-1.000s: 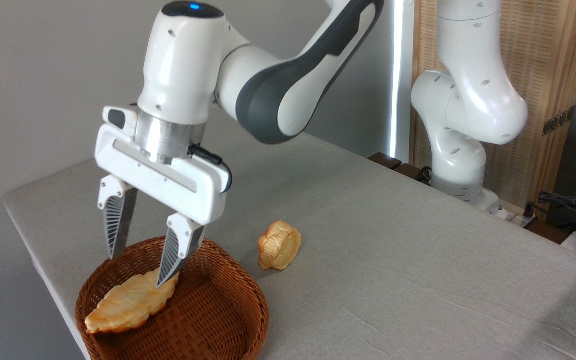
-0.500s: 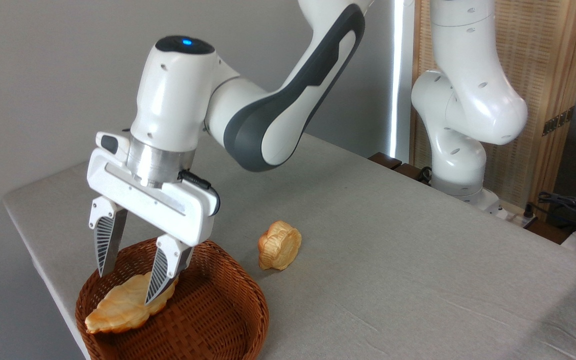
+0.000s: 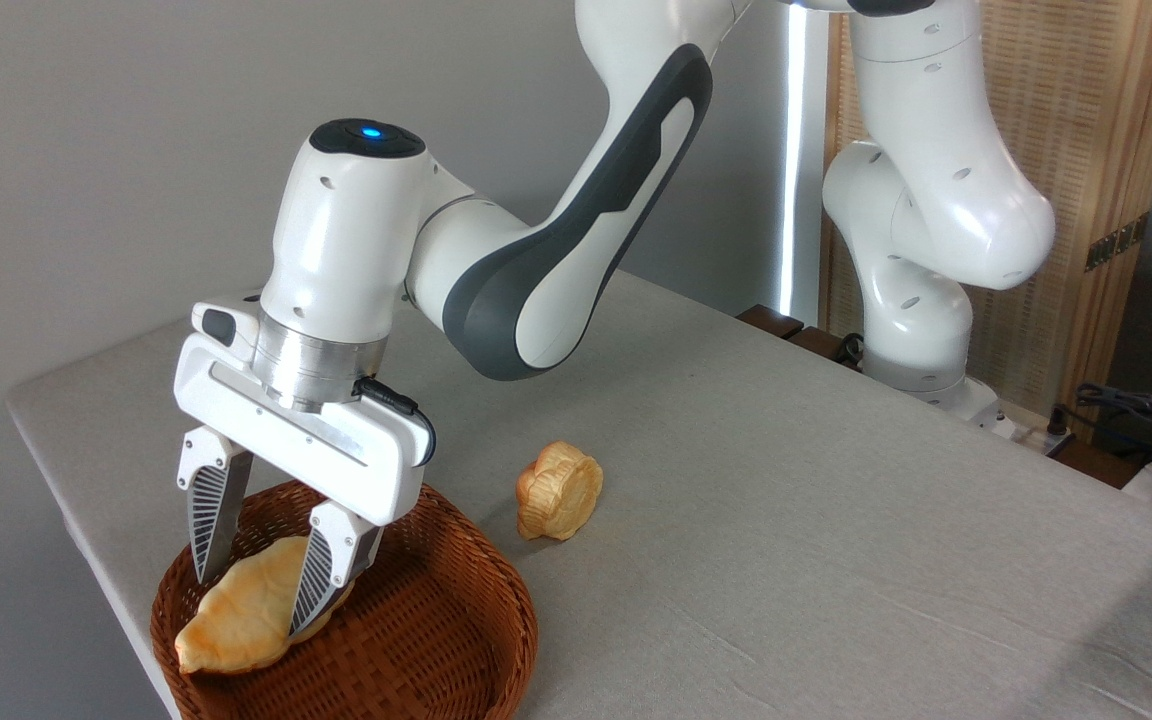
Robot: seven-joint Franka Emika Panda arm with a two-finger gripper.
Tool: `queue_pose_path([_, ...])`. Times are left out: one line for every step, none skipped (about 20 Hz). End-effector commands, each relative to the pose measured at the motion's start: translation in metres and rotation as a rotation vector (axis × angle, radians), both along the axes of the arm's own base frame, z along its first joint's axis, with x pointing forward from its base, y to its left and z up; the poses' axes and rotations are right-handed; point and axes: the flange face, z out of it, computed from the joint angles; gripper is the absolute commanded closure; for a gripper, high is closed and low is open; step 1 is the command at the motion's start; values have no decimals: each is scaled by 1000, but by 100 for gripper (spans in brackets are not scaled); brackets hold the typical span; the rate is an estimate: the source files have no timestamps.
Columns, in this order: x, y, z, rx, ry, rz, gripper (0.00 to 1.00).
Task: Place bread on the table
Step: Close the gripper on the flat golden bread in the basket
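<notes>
Right now, in the fixed camera's view, the gripper (image 3: 248, 603) is reaching down into the wicker basket (image 3: 416, 640), its jaws spread and straddling the bread (image 3: 236, 615). The nearer finger (image 3: 319, 585) is crossing in front of the pastry's upper end; the farther one is standing at its other side. Whether either is touching the crust, I cannot tell.

To do this step well, I judge the fingers should be closing across the pastry's narrow width near its middle, gently, since a long flat piece gripped at one end is likely to droop or slip. Lifting should be going straight up, clearing the basket's rim before any sideways travel.

The basket is sitting at the near left corner of the table (image 3: 786, 520) and is holding only the bread, which is leaning against the left wall. A flower-shaped bun (image 3: 560, 490) is standing on the cloth just beside the basket, outside it.
</notes>
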Motion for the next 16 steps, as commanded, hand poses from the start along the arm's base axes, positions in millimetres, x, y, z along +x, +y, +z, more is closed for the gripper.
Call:
queue_pose_path([4,6,11,-3,-24,13,0])
queue_pose_path([3,7,11,4,-20,4,0])
queue_pose_path([3,7,10,13,-17,-4,0])
queue_pose_path([2,7,14,25,-18,-12,0])
queue_pose_path([2,7,15,28,-20,-15,0])
queue_pose_path([2,7,13,31,-16,-17,0])
queue_pose_path([2,7,12,32,-11,-19,0])
queue_pose_path([1,7,11,33,-6,-21,0])
queue_pose_path([1,7,12,33,-3,-23,0])
queue_pose_path([-1,9,15,34,9,-24,0])
queue_pose_path([-2,10,19,34,15,-26,0])
queue_pose_path([-3,10,19,40,21,-36,0])
queue_pose_path([-3,10,18,43,23,-42,0])
queue_pose_path([-3,9,18,49,24,-48,0])
queue_pose_path([-3,9,18,49,24,-48,0])
queue_pose_path([-3,9,18,49,24,-48,0])
